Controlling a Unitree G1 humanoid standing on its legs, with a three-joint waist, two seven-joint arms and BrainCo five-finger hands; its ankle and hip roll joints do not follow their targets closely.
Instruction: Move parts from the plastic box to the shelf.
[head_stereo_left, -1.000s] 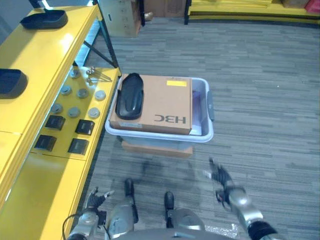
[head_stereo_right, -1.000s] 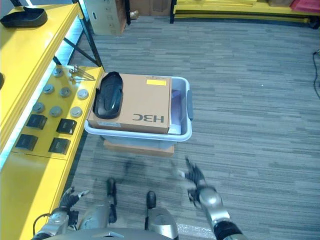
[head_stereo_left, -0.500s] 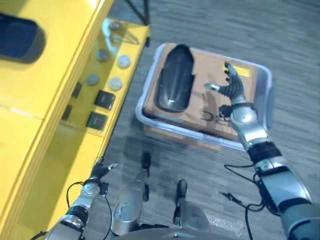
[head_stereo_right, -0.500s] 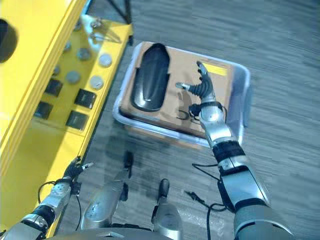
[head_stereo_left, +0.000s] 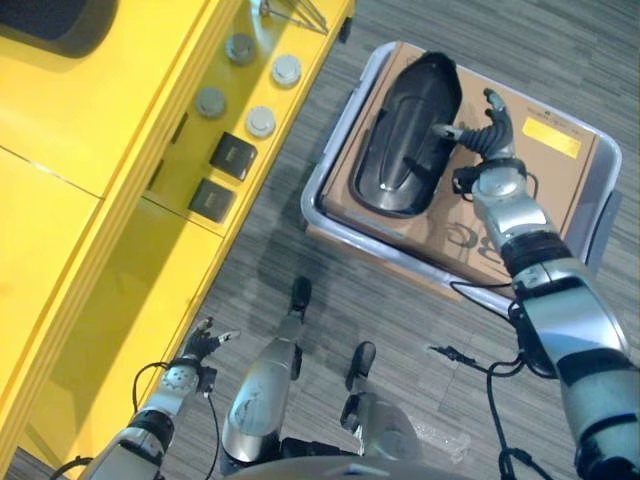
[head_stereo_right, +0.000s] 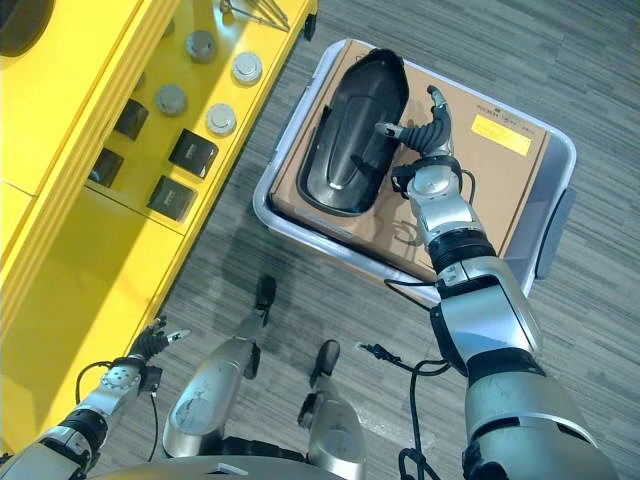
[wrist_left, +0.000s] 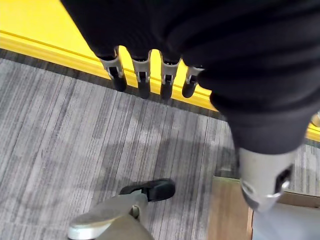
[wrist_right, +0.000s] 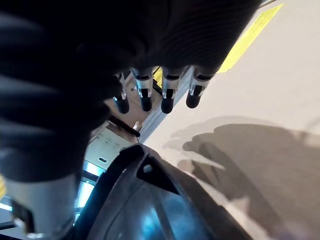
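Right hand (head_stereo_right: 432, 135) hovers with fingers spread, grasping nothing, beside the black part (head_stereo_right: 355, 135) on the carton (head_stereo_right: 480, 170) in the box (head_stereo_right: 556, 215) — left hand (head_stereo_left: 195, 350) low, relaxed, near the shelf (head_stereo_left: 110, 120).

Grey box (head_stereo_right: 560, 215) at 1 o'clock, holding a cardboard carton (head_stereo_right: 500, 180) with a black part (head_stereo_right: 352, 135) lying on it. Right hand (head_stereo_right: 428, 135) over the carton, fingers straight, thumb by the part's edge. Yellow shelf (head_stereo_right: 90, 250) at 10 o'clock; left hand (head_stereo_right: 150, 345) at 7 o'clock, fingers relaxed.
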